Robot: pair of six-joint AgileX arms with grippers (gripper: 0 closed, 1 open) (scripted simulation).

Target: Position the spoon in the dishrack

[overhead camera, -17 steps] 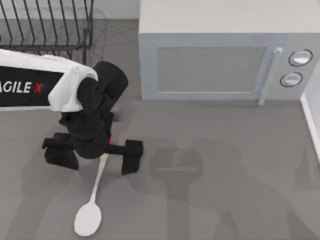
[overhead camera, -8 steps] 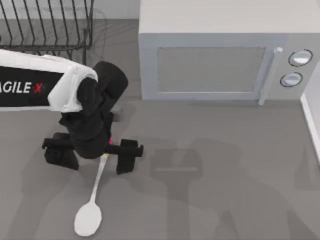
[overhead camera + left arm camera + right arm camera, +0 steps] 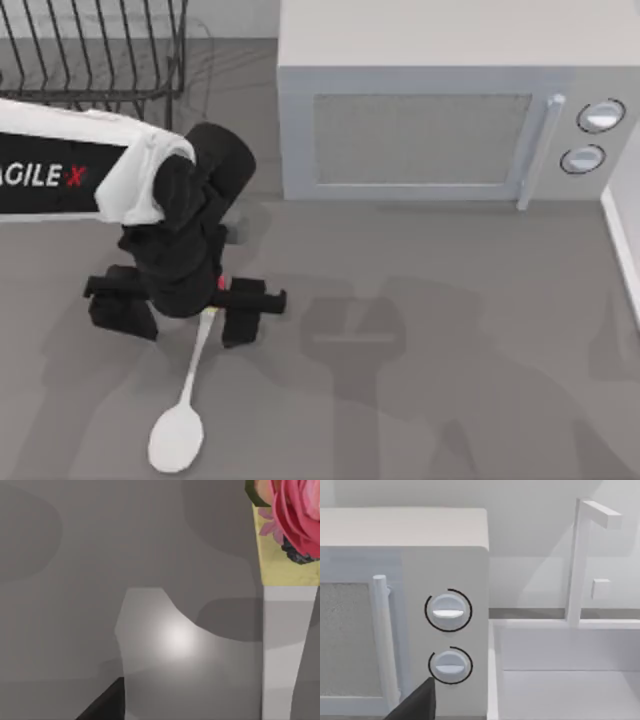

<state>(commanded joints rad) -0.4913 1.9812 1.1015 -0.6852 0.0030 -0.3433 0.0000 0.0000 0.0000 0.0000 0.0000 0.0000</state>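
Down between left claw [image 3: 180, 305] fingers, spoon [image 3: 180, 430] handle.

The white, oval-bowled spoon [image 3: 183, 414] lies flat well apart from the black thin-wire dishrack [image 3: 95, 50], handle pointing toward it.

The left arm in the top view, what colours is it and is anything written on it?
The left arm has a white shell with a black panel reading AGILE X, the X in red. Its wrist is black and rounded, ending in a black pincer with two blocky fingers.
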